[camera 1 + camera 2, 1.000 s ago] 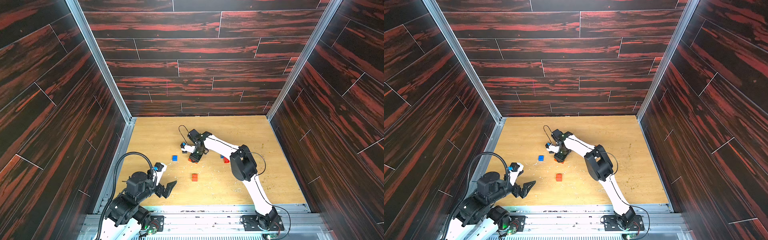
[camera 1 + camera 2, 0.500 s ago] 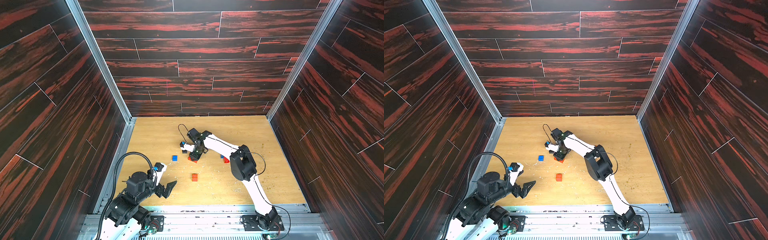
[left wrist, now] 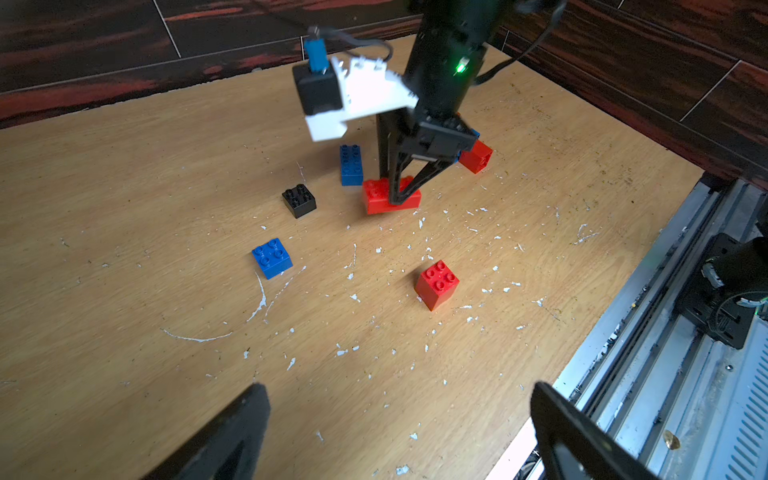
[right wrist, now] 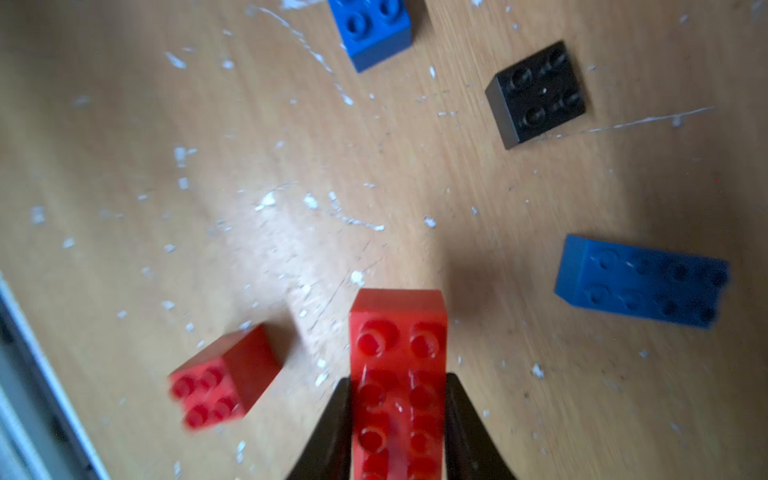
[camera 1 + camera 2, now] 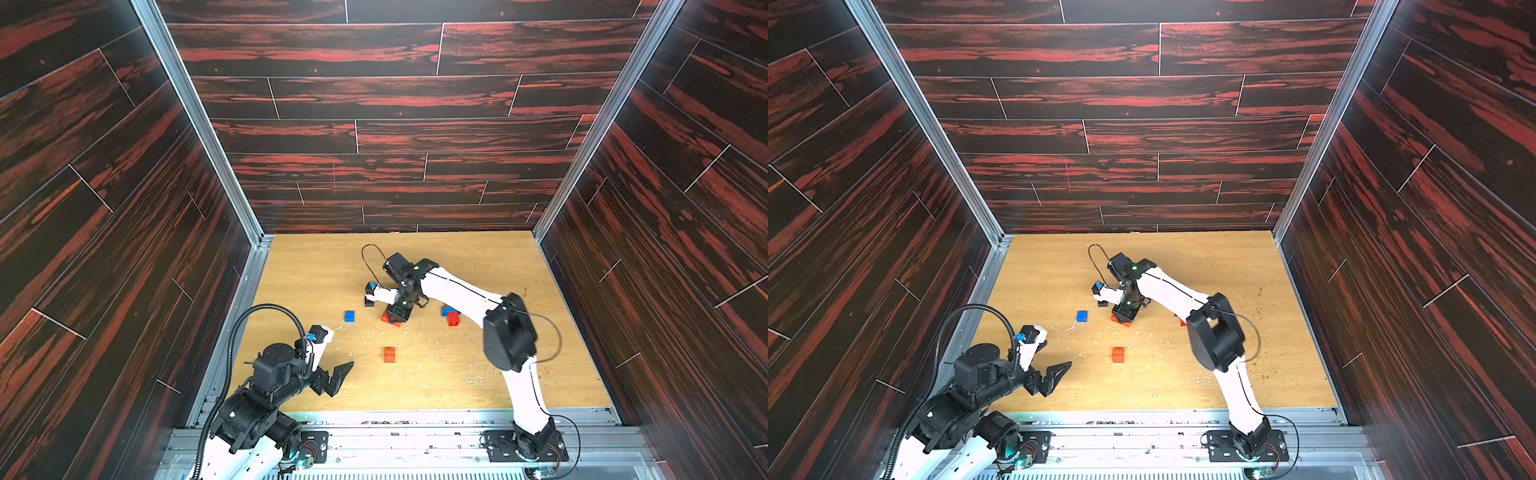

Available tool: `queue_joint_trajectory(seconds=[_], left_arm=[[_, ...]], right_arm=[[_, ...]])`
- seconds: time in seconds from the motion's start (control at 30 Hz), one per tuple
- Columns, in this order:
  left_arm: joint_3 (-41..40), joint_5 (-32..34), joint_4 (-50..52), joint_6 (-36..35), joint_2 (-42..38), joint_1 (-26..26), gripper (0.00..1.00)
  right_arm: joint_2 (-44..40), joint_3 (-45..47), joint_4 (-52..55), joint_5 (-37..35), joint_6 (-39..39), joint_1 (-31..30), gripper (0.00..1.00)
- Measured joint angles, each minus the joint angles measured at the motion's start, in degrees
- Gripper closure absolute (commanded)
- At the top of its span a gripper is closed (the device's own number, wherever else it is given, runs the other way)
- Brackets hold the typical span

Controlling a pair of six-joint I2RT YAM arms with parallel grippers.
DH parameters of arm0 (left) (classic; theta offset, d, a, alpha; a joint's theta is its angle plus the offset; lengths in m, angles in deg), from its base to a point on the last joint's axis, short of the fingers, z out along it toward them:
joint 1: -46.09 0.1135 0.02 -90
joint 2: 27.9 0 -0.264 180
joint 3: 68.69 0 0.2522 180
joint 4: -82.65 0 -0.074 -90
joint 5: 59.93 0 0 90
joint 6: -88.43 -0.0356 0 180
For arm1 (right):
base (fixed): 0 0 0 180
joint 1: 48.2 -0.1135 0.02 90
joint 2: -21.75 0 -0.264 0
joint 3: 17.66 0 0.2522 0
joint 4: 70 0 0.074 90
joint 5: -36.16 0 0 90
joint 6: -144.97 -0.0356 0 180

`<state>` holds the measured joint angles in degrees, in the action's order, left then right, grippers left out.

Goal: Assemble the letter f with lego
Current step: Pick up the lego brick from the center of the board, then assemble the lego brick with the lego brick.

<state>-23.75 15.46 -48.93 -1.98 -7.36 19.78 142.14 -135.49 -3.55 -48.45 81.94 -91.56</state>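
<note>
Scuffed wooden tabletop (image 5: pixel 478 270): nearest me I see left gripper (image 3: pixel 398 388) gaping wide, then red square (image 5: pixel 389 355), blue square (image 5: pixel 349 316), then right gripper (image 4: pixel 398 378) pinching long red brick (image 4: pixel 397 328) held above the wood; black brick (image 3: pixel 299 200) and long blue brick (image 3: pixel 351 164) lie beyond

Seven lego bricks (image 3: pixel 351 166) on your worktop (image 3: pixel 124 249).
You can count three red bricks (image 3: pixel 436 284), three blue bricks (image 3: pixel 272 257), one of them half hidden, and a single black brick (image 3: pixel 299 200).
</note>
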Motion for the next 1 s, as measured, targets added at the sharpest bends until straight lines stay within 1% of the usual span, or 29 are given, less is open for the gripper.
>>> queue_joint_trajectory(seconds=[0.17, 0.33, 0.73, 1.0], left_arm=[[0.0, 0.0, 0.0, 0.0, 0.0, 0.0, 0.0], [0.0, 0.0, 0.0, 0.0, 0.0, 0.0, 0.0], [0.0, 0.0, 0.0, 0.0, 0.0, 0.0, 0.0], [0.0, -0.2, 0.0, 0.0, 0.0, 0.0, 0.0]], right_arm=[[-7.7, 5.7, -0.9, 0.4, 1.9, -1.2, 0.75], [-11.8, 9.7, -1.3, 0.1, 2.9, -3.7, 0.75], [-15.3, 17.5, -3.0, -0.4, 3.3, -7.8, 0.75], [-16.3, 19.7, -4.1, 0.9, 5.4, -8.9, 0.74]])
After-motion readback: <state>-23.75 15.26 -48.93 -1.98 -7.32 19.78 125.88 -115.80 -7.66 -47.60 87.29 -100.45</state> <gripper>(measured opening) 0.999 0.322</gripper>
